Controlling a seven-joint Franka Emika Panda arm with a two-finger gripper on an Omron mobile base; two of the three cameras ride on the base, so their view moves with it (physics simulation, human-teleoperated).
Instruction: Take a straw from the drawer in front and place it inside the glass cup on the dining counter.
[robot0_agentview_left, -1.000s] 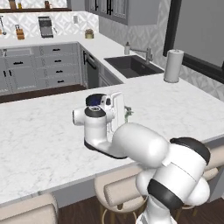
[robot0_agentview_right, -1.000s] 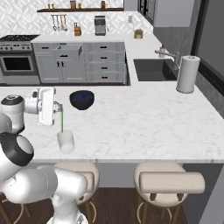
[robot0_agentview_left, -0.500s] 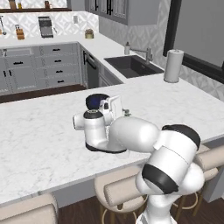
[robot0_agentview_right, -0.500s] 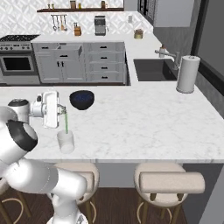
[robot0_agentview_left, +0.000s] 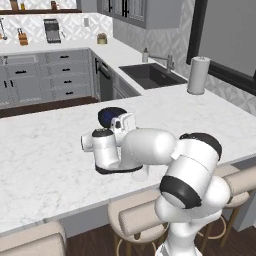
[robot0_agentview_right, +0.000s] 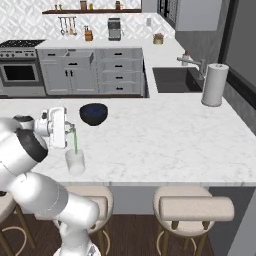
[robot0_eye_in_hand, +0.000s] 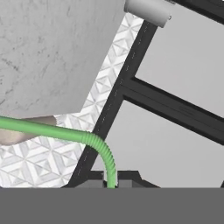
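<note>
Gripper (robot0_agentview_right: 73, 128) pinched shut on green straw (robot0_agentview_right: 75, 143), hanging upright over glass cup (robot0_agentview_right: 75, 161) on dining counter (robot0_agentview_right: 165, 145); lower tip seemingly inside cup rim, near dark bowl (robot0_agentview_right: 93, 113).

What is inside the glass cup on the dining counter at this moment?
The lower end of the green straw reaches into the glass cup, its top held in the shut pincer. Whether its tip touches the cup's bottom cannot be told.
</note>
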